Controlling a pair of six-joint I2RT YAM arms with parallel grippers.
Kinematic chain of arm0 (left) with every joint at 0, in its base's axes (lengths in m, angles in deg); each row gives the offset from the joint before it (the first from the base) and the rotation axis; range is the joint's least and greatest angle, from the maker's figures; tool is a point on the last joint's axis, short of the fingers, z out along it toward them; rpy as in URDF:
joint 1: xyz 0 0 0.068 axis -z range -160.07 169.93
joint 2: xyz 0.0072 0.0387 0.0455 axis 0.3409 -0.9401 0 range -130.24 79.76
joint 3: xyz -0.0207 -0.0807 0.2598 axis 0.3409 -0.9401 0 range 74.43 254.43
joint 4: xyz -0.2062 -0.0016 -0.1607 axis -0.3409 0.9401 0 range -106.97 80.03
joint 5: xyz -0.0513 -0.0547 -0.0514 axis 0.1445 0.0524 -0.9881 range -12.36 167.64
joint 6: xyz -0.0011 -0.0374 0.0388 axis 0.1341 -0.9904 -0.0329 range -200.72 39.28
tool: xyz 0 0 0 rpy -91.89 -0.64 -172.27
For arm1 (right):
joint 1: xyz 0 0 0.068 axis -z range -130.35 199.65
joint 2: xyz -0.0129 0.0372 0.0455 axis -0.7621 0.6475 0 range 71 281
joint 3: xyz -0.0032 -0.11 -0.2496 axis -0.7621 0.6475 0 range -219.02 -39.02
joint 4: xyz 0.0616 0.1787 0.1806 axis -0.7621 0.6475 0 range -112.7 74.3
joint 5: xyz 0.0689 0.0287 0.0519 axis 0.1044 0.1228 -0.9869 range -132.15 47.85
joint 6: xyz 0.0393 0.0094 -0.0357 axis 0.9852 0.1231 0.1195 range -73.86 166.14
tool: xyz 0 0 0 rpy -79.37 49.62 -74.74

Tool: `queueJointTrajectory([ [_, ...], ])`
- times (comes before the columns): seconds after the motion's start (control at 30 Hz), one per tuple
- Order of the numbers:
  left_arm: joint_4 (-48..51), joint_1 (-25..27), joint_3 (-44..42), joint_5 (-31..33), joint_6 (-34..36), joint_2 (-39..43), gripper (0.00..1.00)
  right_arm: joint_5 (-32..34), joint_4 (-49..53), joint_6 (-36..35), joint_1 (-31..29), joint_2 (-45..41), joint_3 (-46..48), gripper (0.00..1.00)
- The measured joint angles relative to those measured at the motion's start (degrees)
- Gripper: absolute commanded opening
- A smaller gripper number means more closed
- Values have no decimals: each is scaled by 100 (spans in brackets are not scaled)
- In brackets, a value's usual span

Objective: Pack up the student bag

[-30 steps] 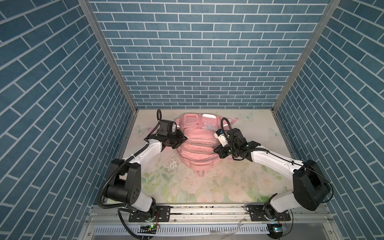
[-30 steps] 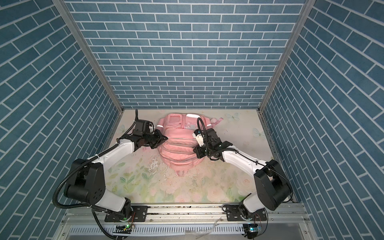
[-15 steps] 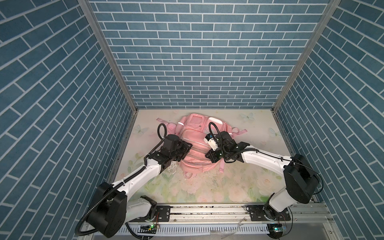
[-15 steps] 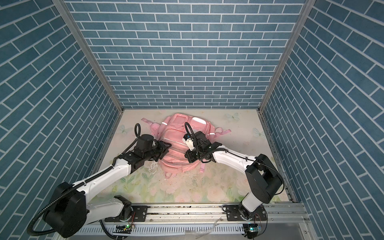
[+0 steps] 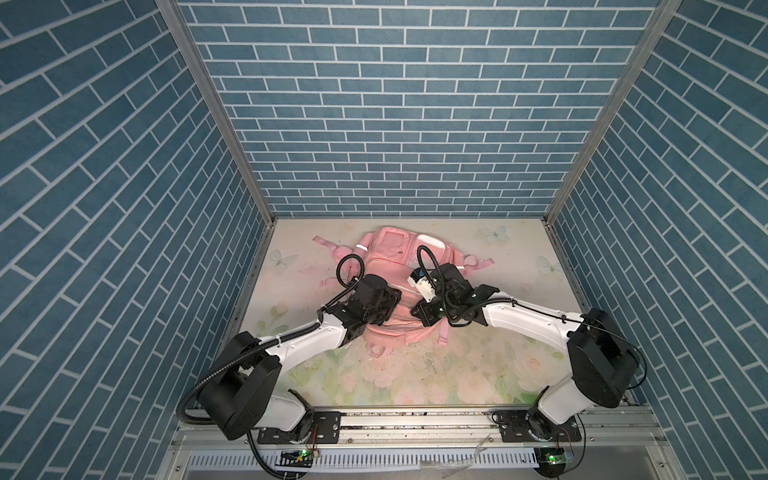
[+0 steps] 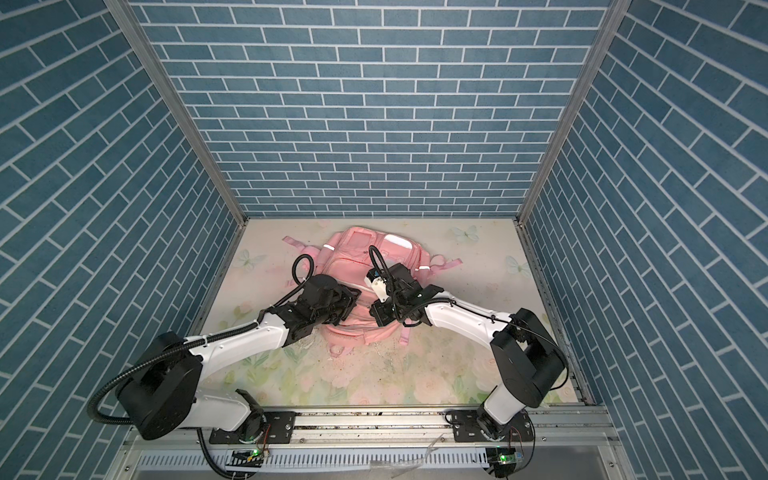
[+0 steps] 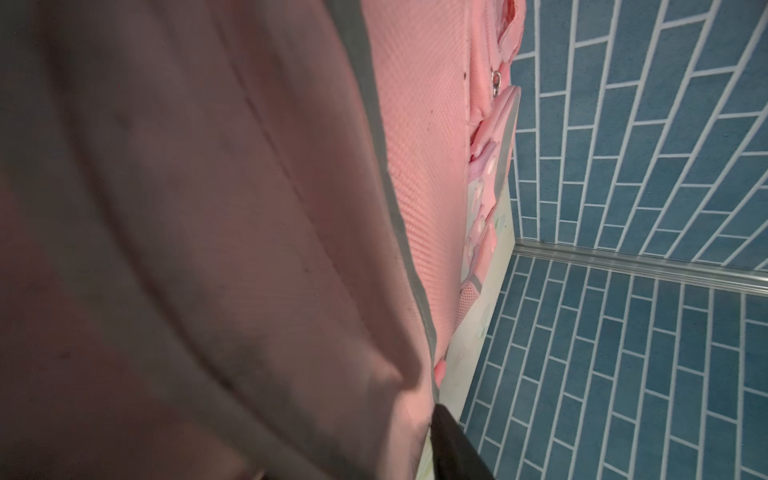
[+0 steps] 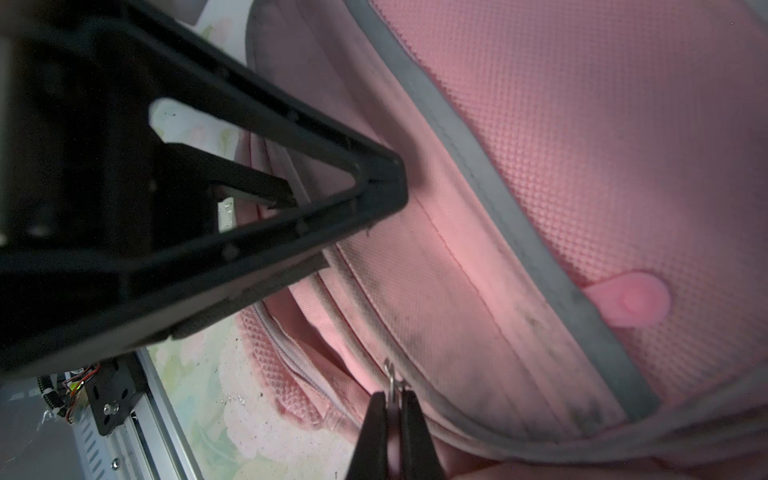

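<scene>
student bag on mat, off side walls

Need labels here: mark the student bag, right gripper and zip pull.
student bag [image 5: 385,249]: a top view, upper front pocket
right gripper [image 8: 394,400]: right wrist view, between shut fingertips
zip pull [image 8: 391,372]: right wrist view, metal ring

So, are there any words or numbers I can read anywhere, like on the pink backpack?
No text can be read anywhere.
Large soft pink fabric backpack: no words or logo show.
Small white block on the right arm: its blue patch is too small to read.
Blue brick-pattern walls and flowery table mat: no writing.
</scene>
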Motion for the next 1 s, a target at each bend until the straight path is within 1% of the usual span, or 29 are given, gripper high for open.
queueJointTrajectory([
  [0.07, 48, 31, -2, 31, -9, -17, 9, 33, -33, 2, -2, -20, 52, 0],
  [0.13, 57, 39, -2, 48, 9, -22, 0, 66, -61, 2, -9, -55, 131, 0],
  [0.33, 105, -44, -2, -81, 184, -9, 0, 173, -179, -11, 74, -190, 367, 0],
  [0.47, 105, -168, -2, -323, 306, 46, 0, 101, -249, -59, 378, -341, 577, 0],
  [0.67, 162, -280, -4, -525, 413, 127, 0, 133, -245, -146, 964, -450, 756, 0],
  [1.0, 166, -367, -63, -754, 501, 352, 0, 31, -332, -372, 1246, -516, 748, 0],
])
